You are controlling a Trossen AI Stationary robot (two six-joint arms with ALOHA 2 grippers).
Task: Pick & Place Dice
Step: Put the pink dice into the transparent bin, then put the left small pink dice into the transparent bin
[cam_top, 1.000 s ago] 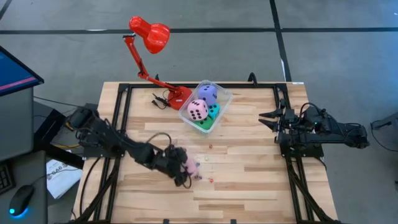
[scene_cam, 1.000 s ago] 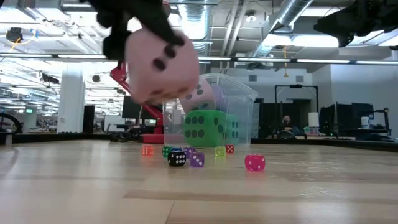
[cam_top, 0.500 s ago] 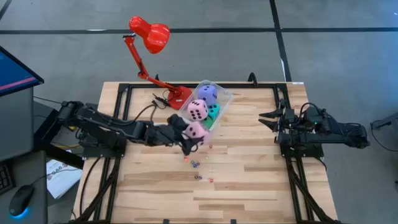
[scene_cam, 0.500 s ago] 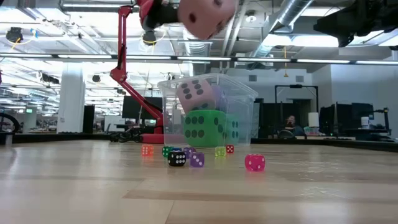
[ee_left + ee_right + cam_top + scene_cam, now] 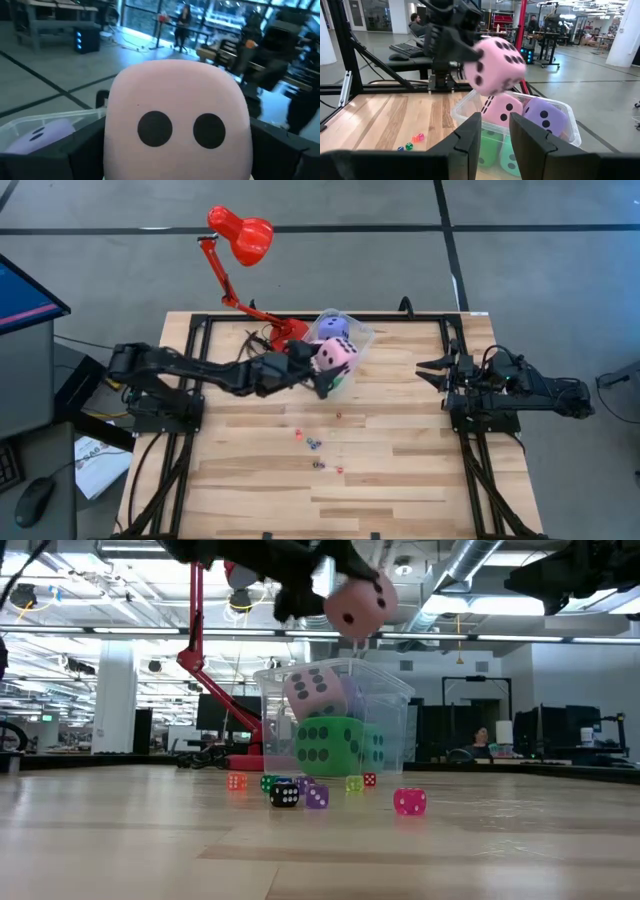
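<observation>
Wooden table [image 5: 400, 470] under you: your left gripper [image 5: 328, 366] holds a pink die [image 5: 335, 356] above the clear tub [image 5: 360, 337].

Half a second ago that die hung over bare wood just short of the tub; now you have it up over the tub's near rim, fingers clamped on its sides, two pips facing the wrist camera. Inside the tub sit another pink die [image 5: 310, 692], a purple die [image 5: 546, 116], a green die [image 5: 326, 747] and a cyan die [image 5: 510, 159], packed touching. Tiny dice [image 5: 315, 445] lie scattered on the wood in front of the tub, unmoved. A red lamp [image 5: 240, 235] stands just left of the tub, its base beside it. Your right gripper [image 5: 428, 367] waits at the right edge, fingers slightly apart, unchanged. You will find no readable writing anywhere.
</observation>
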